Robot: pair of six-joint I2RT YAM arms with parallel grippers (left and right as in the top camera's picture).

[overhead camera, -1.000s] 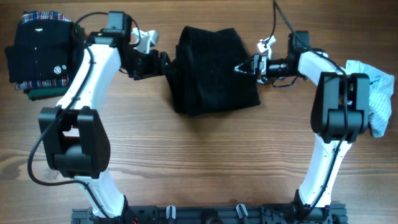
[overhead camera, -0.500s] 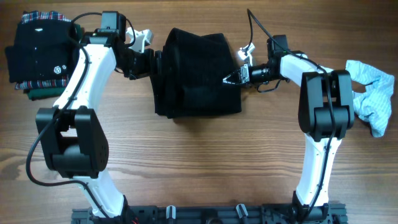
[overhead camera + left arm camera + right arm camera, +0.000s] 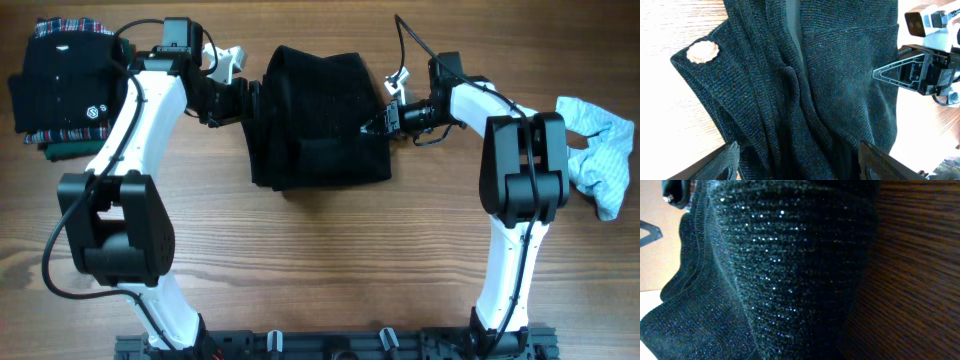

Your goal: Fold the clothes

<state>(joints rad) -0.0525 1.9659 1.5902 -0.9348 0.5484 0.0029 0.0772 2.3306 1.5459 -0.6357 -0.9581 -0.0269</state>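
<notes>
A black knit cardigan [image 3: 320, 120] lies bunched at the back middle of the wooden table. In the left wrist view its folds [image 3: 830, 90] fill the frame, and a pale round button [image 3: 702, 51] shows near one corner. My left gripper [image 3: 255, 100] is at the cardigan's left edge. It is open, with both fingers [image 3: 725, 160] standing wide apart and the cloth between them. My right gripper [image 3: 372, 125] is at the right edge with its fingers together on the knit. In the right wrist view the knit [image 3: 790, 255] presses close and hides the fingers.
A stack of folded clothes [image 3: 65, 85], dark on top with plaid beneath, sits at the back left. A crumpled light blue striped garment [image 3: 600, 160] lies at the right edge. Bare wooden table [image 3: 320, 260] spreads in front of the cardigan.
The cardigan and the right gripper have shifted left. The cloth slid deeper between the left fingers. The right gripper closed at the cardigan's right edge.
</notes>
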